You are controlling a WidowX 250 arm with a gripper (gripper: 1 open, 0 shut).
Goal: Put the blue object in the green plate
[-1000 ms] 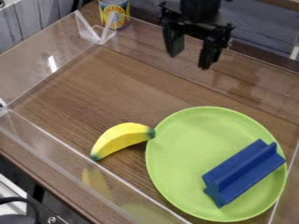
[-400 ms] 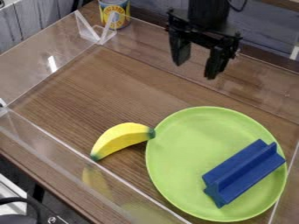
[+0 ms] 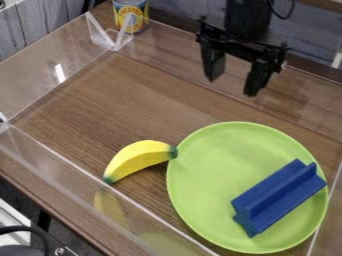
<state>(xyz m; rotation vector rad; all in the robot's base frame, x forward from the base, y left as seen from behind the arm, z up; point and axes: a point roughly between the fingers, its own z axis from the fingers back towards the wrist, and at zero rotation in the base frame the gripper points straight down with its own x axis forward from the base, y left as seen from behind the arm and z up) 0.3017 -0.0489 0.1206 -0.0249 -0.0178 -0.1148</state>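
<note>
Change since the earlier frames: I see the gripper (image 3: 235, 77) has slid a little to the right across the back of the table and sits slightly lower in view; the blue block, plate and banana lie exactly where they were.

Blue block (image 3: 278, 196): lies flat inside the green plate (image 3: 214, 170), on the plate's right half, its long axis running diagonally from lower left to upper right, the raised ridge along its upper edge. Nothing touches it.

Green plate: rests on the table at the lower right; its whole rim is in view.

Banana (image 3: 138, 158): yellow, lies on the wood just left of the plate, its tip touching or almost touching the plate's rim.

Table (image 3: 120, 100): dark brown wood grain, fenced by clear plastic walls (image 3: 40, 60) on the left, back and front.

Background: a yellow can (image 3: 130, 14) with a blue mark stands outside the back wall at the upper left. I can make out little else of the room.

Gripper: black, points straight down, hangs above bare wood at the upper right, well apart from the plate and block. Its two fingers (image 3: 254, 78) stand spread wide, holding nothing.
</note>
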